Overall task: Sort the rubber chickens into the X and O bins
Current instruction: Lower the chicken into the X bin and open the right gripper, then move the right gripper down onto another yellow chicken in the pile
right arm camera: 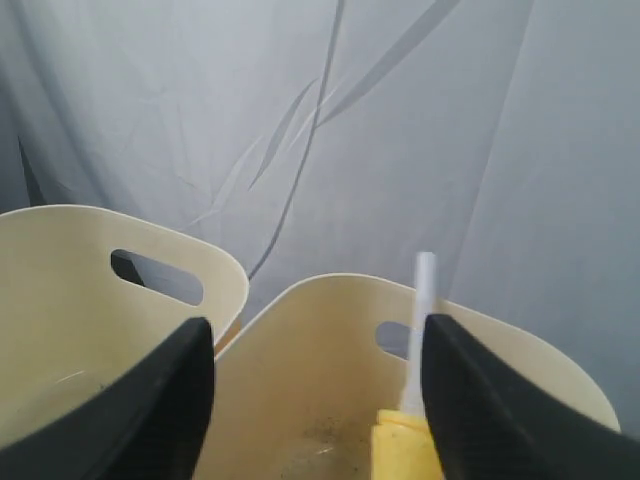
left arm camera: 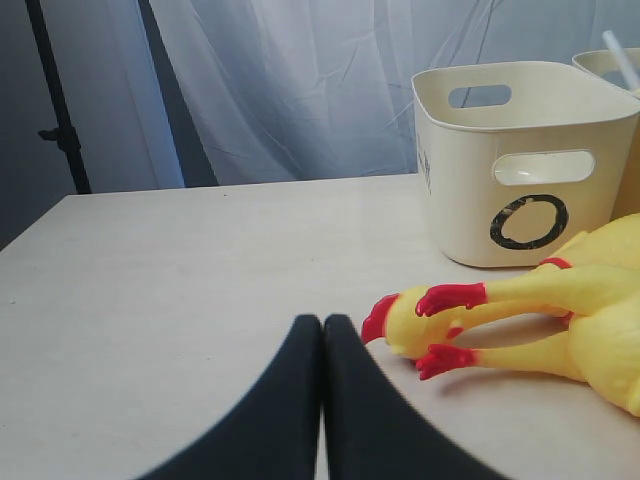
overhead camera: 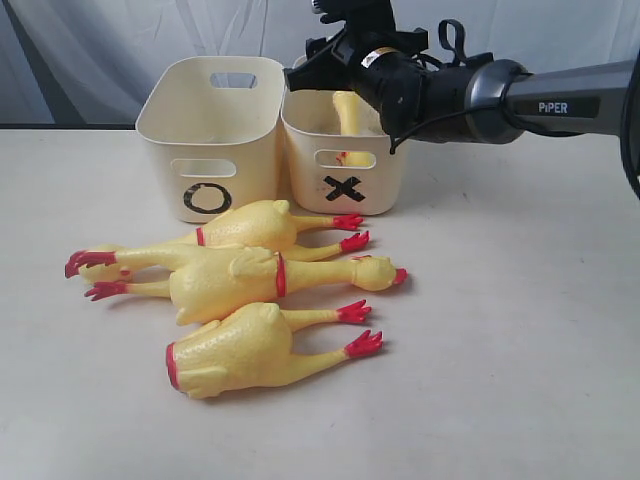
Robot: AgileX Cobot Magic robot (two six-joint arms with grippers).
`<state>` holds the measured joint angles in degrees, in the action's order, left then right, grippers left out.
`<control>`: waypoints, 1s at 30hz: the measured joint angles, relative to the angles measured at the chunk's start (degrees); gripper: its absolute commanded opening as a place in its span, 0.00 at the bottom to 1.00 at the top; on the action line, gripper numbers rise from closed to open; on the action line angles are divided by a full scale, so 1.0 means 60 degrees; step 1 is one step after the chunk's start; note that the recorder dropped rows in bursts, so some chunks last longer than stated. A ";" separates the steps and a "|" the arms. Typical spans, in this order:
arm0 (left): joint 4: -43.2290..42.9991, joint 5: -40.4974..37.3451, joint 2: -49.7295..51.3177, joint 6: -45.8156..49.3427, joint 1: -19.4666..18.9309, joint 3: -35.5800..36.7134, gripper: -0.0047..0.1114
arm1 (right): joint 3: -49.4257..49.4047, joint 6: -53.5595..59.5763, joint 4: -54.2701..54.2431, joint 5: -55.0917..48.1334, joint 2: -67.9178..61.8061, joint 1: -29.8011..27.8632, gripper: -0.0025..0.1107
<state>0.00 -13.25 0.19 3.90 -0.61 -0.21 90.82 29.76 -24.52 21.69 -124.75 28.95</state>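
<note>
Three yellow rubber chickens lie on the table: a back one (overhead camera: 255,225), a middle one (overhead camera: 230,280) and a front one (overhead camera: 240,345). Another chicken (overhead camera: 350,112) stands inside the X bin (overhead camera: 343,185), its white tube (right arm camera: 424,300) sticking up. The O bin (overhead camera: 210,130) stands to the left of the X bin. My right gripper (right arm camera: 318,325) hovers open over the X bin (right arm camera: 330,285), and the chicken's yellow body (right arm camera: 400,450) sits loose beside one finger. My left gripper (left arm camera: 322,325) is shut and empty, held well above the table near a chicken's head and red feet (left arm camera: 430,320).
A pale curtain hangs behind the bins. The right arm (overhead camera: 520,100) reaches in from the right above the table. Bare tabletop lies to the right of the chickens and in front of them. The O bin (left arm camera: 520,170) looks empty from above.
</note>
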 measured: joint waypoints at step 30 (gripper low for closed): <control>0.0000 0.0000 0.0000 0.0000 0.0000 0.0000 0.04 | 0.0000 0.0515 0.1149 -0.8115 0.2965 0.0000 0.54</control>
<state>0.00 -13.25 0.19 3.90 -0.61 -0.21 90.82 32.85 -17.62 -27.00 -106.96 28.95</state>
